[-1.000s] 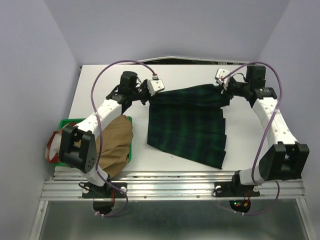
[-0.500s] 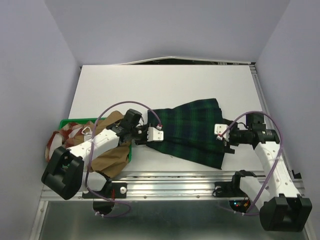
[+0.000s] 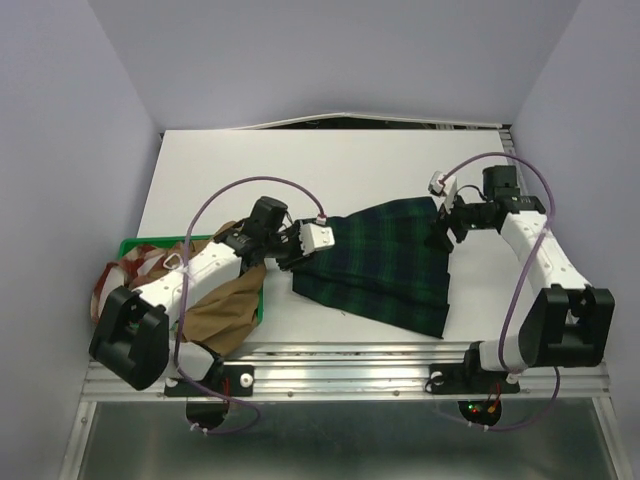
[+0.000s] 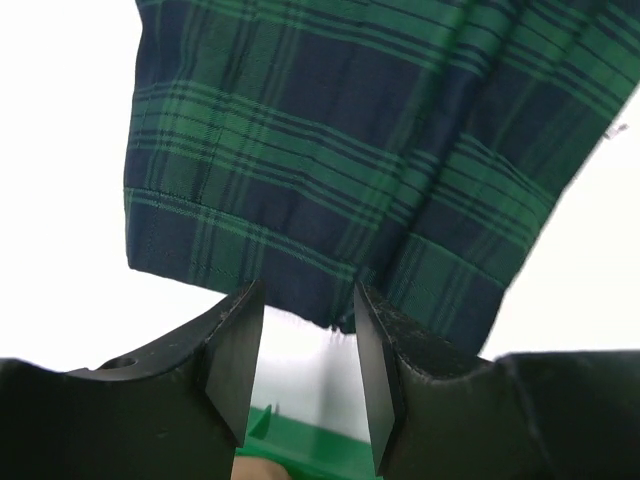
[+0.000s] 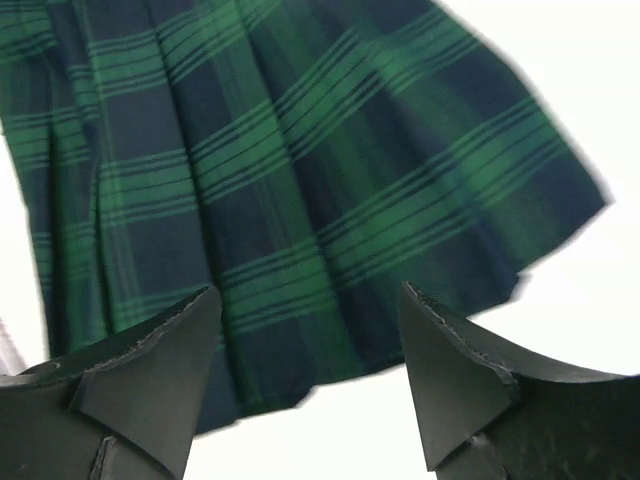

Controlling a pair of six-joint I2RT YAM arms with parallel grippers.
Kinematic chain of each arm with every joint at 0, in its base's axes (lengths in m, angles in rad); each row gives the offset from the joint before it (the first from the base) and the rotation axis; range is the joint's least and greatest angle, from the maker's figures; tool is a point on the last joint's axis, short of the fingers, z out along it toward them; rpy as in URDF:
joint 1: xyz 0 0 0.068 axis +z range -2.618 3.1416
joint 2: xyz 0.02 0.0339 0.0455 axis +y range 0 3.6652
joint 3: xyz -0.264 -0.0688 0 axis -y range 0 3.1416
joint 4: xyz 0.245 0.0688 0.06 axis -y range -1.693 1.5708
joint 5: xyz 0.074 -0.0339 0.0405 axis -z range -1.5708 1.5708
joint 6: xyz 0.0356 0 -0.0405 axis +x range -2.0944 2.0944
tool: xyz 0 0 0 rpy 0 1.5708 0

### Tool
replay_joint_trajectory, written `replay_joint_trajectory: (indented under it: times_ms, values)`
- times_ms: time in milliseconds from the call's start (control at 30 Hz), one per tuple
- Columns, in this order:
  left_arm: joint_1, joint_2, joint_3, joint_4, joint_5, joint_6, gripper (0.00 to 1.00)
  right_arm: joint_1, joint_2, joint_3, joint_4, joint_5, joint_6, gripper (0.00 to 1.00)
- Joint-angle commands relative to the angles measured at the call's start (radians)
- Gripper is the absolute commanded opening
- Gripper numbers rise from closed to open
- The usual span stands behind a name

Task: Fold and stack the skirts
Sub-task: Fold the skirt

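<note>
The dark tartan skirt point(image 3: 385, 260) lies flat on the table point(image 3: 300, 170), right of the middle and reaching almost to the near edge. Its pleats fan out toward the near right corner. From the stepped hem along its right side, it looks to be doubled over once.

The left gripper point(image 4: 305, 295) hangs just off the skirt's left hem with its jaws apart and nothing between them; the cloth begins just beyond the fingertips. The right gripper point(image 5: 310, 292) hovers over the skirt's far right corner, jaws spread wide and likewise empty.

The tan skirt point(image 3: 232, 290) is heaped on the green tray point(image 3: 135, 243) at the near left corner, spilling over its right rim. The red-and-cream checked one point(image 3: 118, 280) is bunched at the tray's left end.

I judge this to be the folding of the first skirt, between grasps. The next move probably calls for both grippers to pinch an edge each and bring one side over the other evenly, without dragging the lower layer.
</note>
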Motion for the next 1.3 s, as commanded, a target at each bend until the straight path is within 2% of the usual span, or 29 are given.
replay_joint_trajectory:
  times_ms: [0, 200, 333, 467, 533, 633, 800, 933, 1000, 1067, 1133, 1267]
  values:
    - [-0.018, 0.082, 0.08, 0.052, -0.04, -0.149, 0.52, 0.057, 0.093, 0.035, 0.059, 0.018, 0.208, 0.75]
    - [-0.079, 0.214, 0.116, 0.077, -0.143, -0.157, 0.52, 0.091, 0.285, 0.001, 0.223, 0.138, 0.331, 0.71]
    - [-0.102, 0.333, 0.119, 0.073, -0.239, -0.125, 0.49, 0.091, 0.458, 0.064, 0.276, 0.221, 0.349, 0.68]
    - [-0.124, 0.439, 0.128, 0.06, -0.279, -0.137, 0.44, 0.091, 0.632, 0.232, 0.286, 0.252, 0.383, 0.65]
    - [-0.145, 0.482, 0.148, -0.007, -0.243, -0.122, 0.4, 0.091, 0.688, 0.298, 0.303, 0.253, 0.407, 0.65]
    - [-0.213, 0.49, 0.157, -0.052, -0.221, -0.157, 0.35, 0.1, 0.793, 0.45, 0.323, 0.23, 0.456, 0.63]
    - [-0.306, 0.455, 0.219, -0.127, -0.14, -0.268, 0.34, 0.166, 0.923, 0.63, 0.374, 0.206, 0.509, 0.63]
    - [-0.357, 0.433, 0.263, -0.151, -0.019, -0.393, 0.38, 0.237, 0.94, 0.725, 0.432, 0.204, 0.579, 0.67]
    - [-0.36, 0.412, 0.266, -0.129, -0.003, -0.456, 0.41, 0.237, 0.931, 0.777, 0.464, 0.199, 0.678, 0.73]
    - [-0.359, 0.389, 0.266, -0.08, -0.023, -0.548, 0.45, 0.237, 0.89, 0.814, 0.472, 0.266, 0.737, 0.77]
    - [-0.357, 0.337, 0.265, -0.019, -0.051, -0.609, 0.47, 0.202, 0.836, 0.803, 0.475, 0.27, 0.838, 0.8]
    - [-0.359, 0.269, 0.265, 0.044, -0.155, -0.724, 0.49, 0.108, 0.614, 0.672, 0.486, 0.293, 1.038, 0.81]
